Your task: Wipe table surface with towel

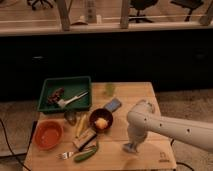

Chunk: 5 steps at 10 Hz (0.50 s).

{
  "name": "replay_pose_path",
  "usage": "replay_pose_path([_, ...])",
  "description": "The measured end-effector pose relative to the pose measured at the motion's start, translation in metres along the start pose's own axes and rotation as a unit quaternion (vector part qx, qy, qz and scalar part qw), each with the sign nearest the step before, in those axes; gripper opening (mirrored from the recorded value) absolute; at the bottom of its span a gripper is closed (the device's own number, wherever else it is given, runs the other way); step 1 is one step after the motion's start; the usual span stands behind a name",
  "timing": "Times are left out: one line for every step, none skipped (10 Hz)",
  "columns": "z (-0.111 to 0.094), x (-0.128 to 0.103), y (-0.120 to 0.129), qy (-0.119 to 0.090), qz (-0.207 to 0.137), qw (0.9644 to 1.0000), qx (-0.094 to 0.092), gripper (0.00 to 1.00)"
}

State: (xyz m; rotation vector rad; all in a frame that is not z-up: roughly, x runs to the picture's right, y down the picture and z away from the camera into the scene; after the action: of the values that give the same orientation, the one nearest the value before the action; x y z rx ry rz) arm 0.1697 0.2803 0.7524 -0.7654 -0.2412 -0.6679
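Note:
The table surface (150, 100) is a light wooden top of long planks with a small dark logo mark (163, 156) at its near right corner. My white arm comes in from the right and bends down to the gripper (131, 147) at the table's near middle-right. A small grey-blue cloth, the towel (129, 149), shows right at the gripper's tip, down on the wood. The gripper hides most of it. A smaller blue-grey block (113, 105) lies apart near the table's middle.
A green tray (50, 84) with utensils stands at the back left. An orange bowl (48, 134) sits at the front left and a dark bowl (101, 120) with yellow food mid-table. A fork (66, 155) and a green vegetable (87, 153) lie nearby, and a pale green cup (110, 89) stands at the back.

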Motion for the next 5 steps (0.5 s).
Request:
replay_pose_path([0.000, 0.007, -0.001, 0.001, 0.001, 1.0000, 0.000, 0.02])
replay_pose_path([0.000, 0.010, -0.003, 0.001, 0.000, 1.0000, 0.000, 0.02])
replay_pose_path([0.000, 0.007, -0.012, -0.002, -0.006, 1.0000, 0.000, 0.02])
replay_pose_path([0.003, 0.000, -0.018, -0.010, -0.013, 0.9999, -0.004, 0.02])
replay_pose_path([0.005, -0.006, -0.022, -0.018, -0.018, 0.9997, -0.007, 0.02])
